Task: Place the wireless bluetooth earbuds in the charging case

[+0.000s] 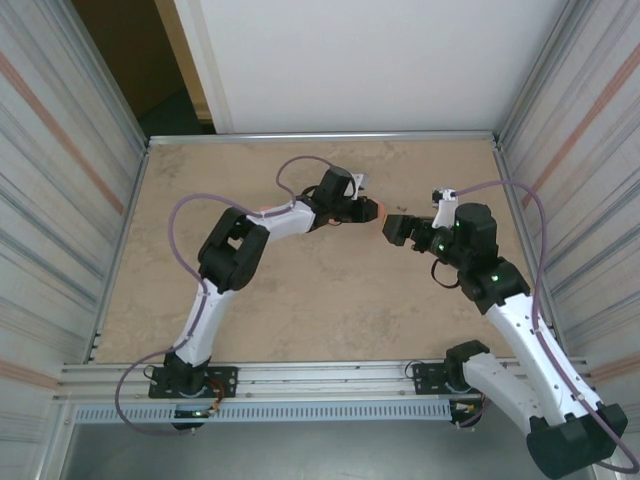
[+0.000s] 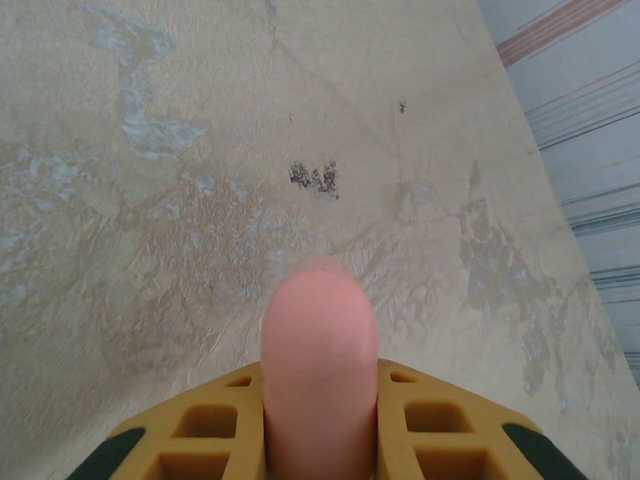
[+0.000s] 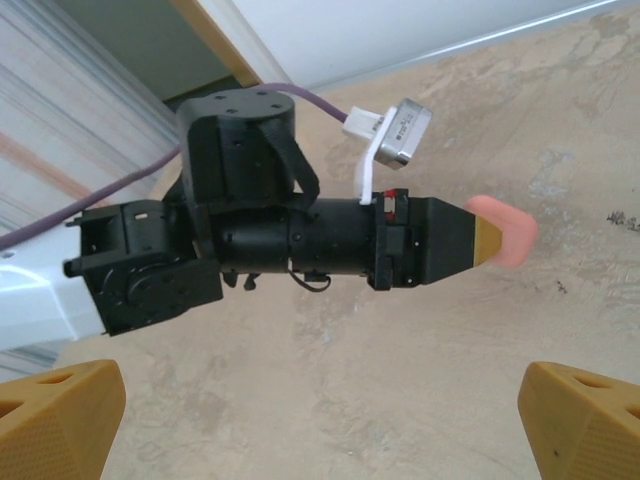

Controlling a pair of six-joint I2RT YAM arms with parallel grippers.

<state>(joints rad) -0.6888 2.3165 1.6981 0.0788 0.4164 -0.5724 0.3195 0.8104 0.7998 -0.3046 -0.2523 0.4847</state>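
Between the fingers (image 2: 210,430) of your clenched left end effector (image 2: 320,385), a rounded pink piece (image 2: 320,320), earbud or case unclear, hangs over the tabletop (image 2: 200,150), likely offered toward your released right end effector (image 3: 320,405).

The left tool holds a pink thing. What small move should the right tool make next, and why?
Probably bring the open right tool slightly closer to the pink thing: the left tool grips it above the table, facing the right one across a gap.
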